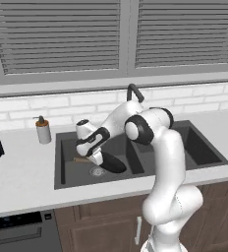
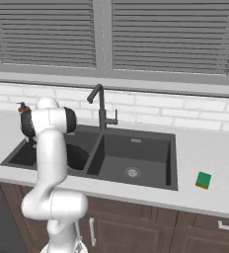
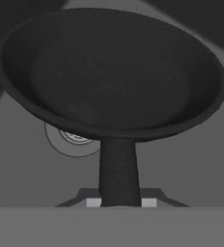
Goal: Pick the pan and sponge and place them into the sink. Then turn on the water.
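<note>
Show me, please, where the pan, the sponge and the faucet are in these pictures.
pan (image 3: pixel 114 72): hand view, on its dark inner bowl.
sponge (image 2: pixel 203 180): right base view, on its green top face.
faucet (image 2: pixel 101 106): right base view, on its upright neck.

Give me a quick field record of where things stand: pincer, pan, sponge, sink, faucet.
pincer: shut on the pan's handle, low in the left basin
pan: held over the left basin's drain, inside the sink
sponge: on the counter right of the sink, untouched
sink: right basin holds nothing
faucet: no stream visible
</note>
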Motion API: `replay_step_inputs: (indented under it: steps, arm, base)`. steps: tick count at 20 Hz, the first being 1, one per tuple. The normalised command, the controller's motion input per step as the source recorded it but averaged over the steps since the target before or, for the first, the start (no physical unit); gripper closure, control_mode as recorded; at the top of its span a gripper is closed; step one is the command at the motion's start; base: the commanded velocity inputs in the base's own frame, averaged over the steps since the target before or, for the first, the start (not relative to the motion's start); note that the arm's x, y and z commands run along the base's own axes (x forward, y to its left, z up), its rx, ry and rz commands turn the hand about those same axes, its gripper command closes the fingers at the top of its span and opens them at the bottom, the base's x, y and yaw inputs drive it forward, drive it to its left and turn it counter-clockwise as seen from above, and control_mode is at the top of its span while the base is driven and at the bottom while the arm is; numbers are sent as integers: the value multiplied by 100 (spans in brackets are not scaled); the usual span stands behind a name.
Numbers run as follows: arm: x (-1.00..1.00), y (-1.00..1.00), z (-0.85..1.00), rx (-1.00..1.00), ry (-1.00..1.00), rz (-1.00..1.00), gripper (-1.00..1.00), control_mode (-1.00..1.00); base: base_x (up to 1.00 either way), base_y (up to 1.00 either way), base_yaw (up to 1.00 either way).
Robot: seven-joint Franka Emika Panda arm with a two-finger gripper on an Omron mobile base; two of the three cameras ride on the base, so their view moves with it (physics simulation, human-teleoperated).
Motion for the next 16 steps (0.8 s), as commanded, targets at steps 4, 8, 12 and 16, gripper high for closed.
replay_step_inputs:
  steps: [4, 8, 12, 16]
  arm:
    - [33, -14, -62, 0, 0, 0, 100, -100]
    - [39, -8, -65, 0, -1, 0, 100, -100]
    - [31, -12, -56, 0, 0, 0, 100, -100]
    - [32, -16, -53, 0, -1, 0, 100, -100]
  base:
    - [0, 0, 0]
    - [0, 0, 0]
    - [0, 0, 0]
    - [0, 0, 0]
